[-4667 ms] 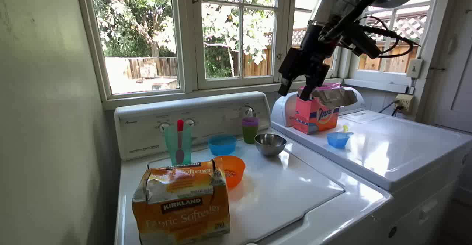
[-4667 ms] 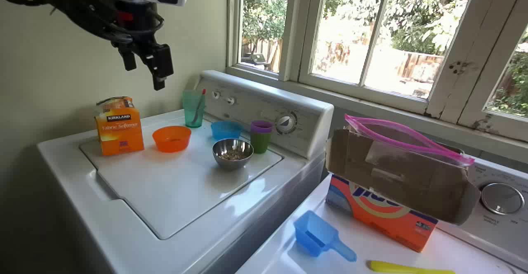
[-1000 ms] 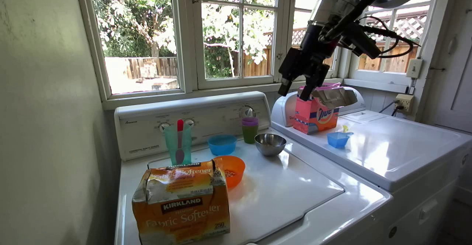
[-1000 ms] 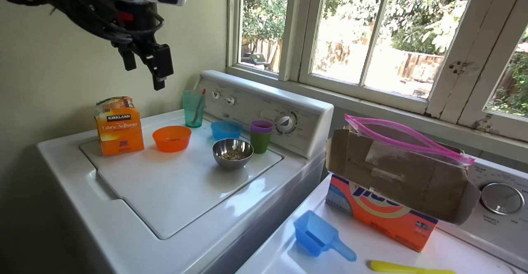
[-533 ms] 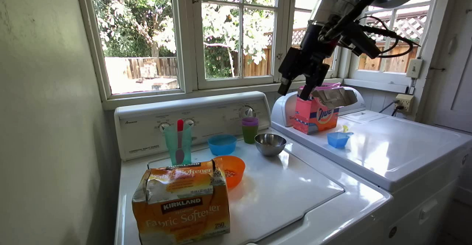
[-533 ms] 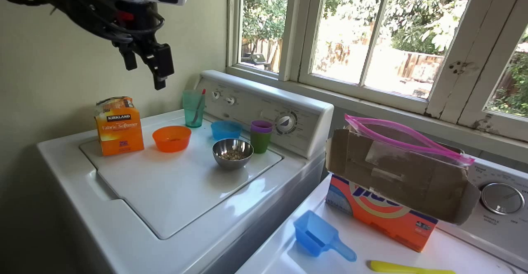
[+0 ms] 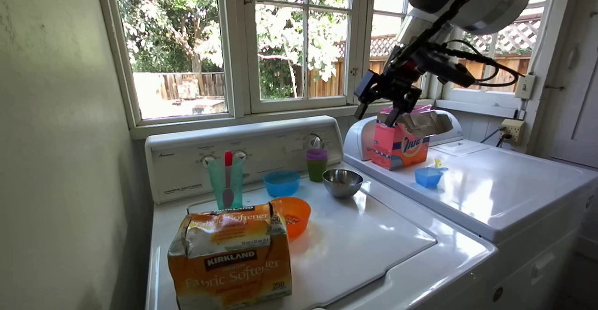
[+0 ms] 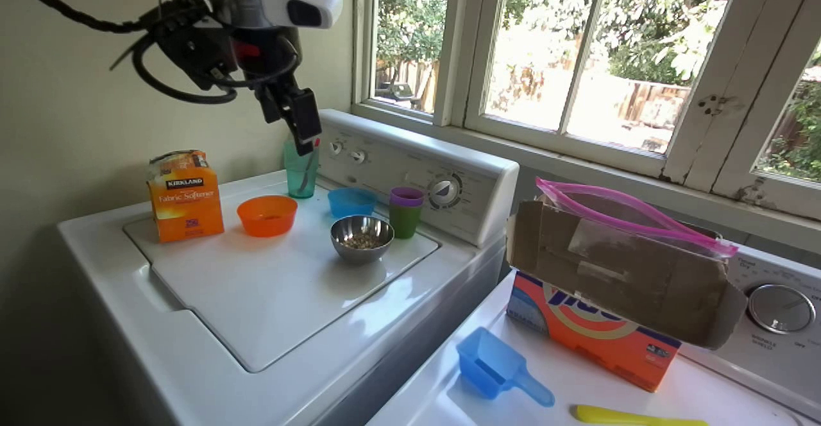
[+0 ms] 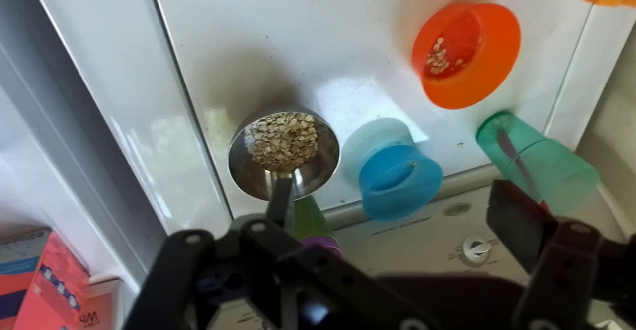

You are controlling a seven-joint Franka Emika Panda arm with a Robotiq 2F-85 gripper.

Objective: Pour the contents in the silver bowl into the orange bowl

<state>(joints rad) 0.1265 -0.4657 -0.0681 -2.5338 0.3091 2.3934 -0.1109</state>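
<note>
The silver bowl (image 7: pixel 343 186) stands upright on the washer lid and shows in both exterior views (image 8: pixel 360 256). In the wrist view the silver bowl (image 9: pixel 325 153) holds a heap of oat flakes (image 9: pixel 283 141). The orange bowl (image 8: pixel 266 219) stands upright between the softener box and the silver bowl. In the wrist view the orange bowl (image 9: pixel 489 66) has a few flakes inside. It is partly hidden by the box in an exterior view (image 7: pixel 299 216). My gripper (image 7: pixel 375 116) is open and empty, high above the bowls and touching nothing. It also shows in an exterior view (image 8: pixel 288 133).
A blue bowl (image 9: pixel 400 186), a green and purple cup stack (image 8: pixel 406 214) and a teal cup with a spoon (image 8: pixel 300 169) stand along the control panel. A softener box (image 7: pixel 231 258) stands beside the orange bowl. A Tide box (image 7: pixel 402 146) and blue scoop (image 8: pixel 494 365) are on the dryer.
The arm held still until half a second ago. Now the gripper has shifted right and slightly down in an exterior view, and its wrist has tilted. The bowls have not moved.
</note>
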